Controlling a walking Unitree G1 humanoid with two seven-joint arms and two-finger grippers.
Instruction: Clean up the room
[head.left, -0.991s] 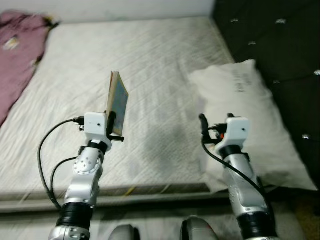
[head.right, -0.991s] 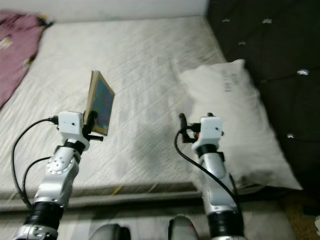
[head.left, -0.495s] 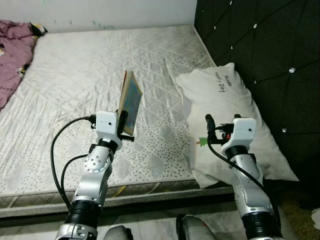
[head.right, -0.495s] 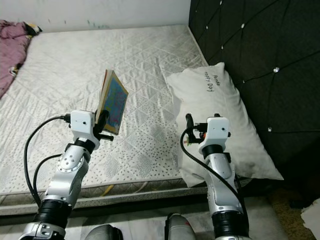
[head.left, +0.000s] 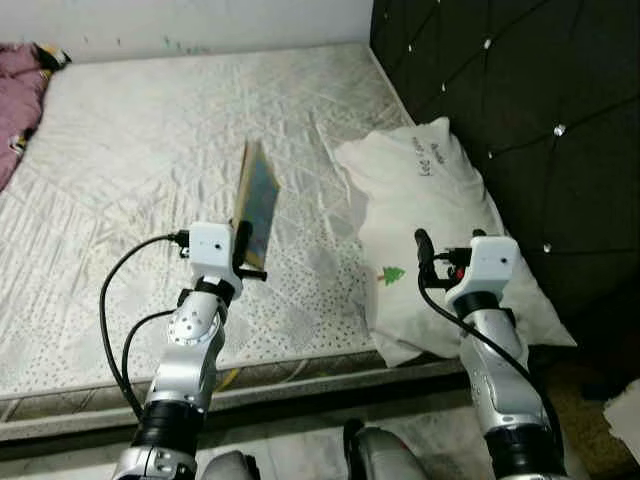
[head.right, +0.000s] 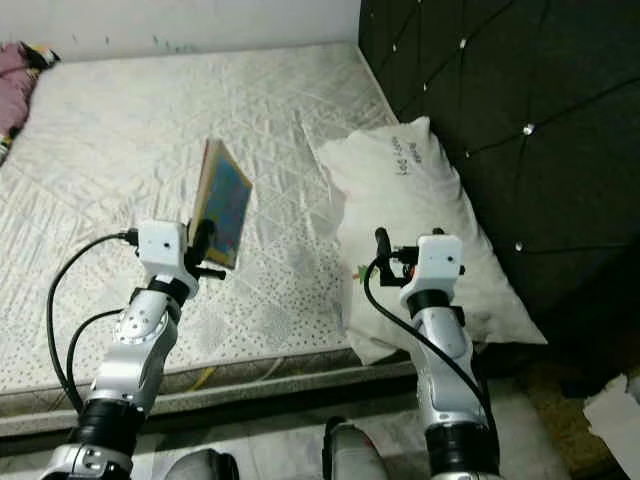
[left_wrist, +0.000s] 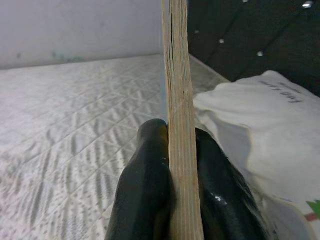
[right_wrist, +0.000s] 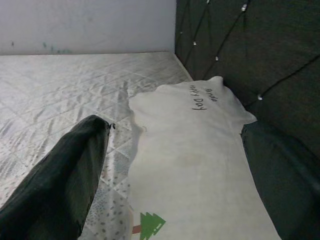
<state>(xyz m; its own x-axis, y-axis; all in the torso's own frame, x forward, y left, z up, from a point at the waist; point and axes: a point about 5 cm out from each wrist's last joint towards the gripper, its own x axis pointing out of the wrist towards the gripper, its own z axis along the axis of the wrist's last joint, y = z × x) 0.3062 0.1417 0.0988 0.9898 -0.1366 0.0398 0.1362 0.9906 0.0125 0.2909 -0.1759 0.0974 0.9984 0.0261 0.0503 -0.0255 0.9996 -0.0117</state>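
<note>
My left gripper (head.left: 243, 243) is shut on the bottom edge of a thin book (head.left: 256, 198) with a blue cover. It holds the book upright above the near part of the mattress (head.left: 140, 150). In the left wrist view the book's page edge (left_wrist: 179, 100) stands between the two black fingers (left_wrist: 145, 185). My right gripper (head.left: 443, 252) hovers open over the near end of a white pillow (head.left: 425, 190) with a small green tree print. Its fingers (right_wrist: 65, 175) stand wide apart with nothing between them.
A black tufted headboard (head.left: 520, 90) runs along the right side of the bed. A purple garment (head.left: 18, 75) lies at the mattress's far left. White paper (head.left: 625, 410) lies on the floor at the right. The mattress's front edge (head.left: 300, 370) is just before me.
The whole view has swung to the right, so more headboard shows and less of the purple garment. The book stays in my left gripper; both arms keep their pose.
</note>
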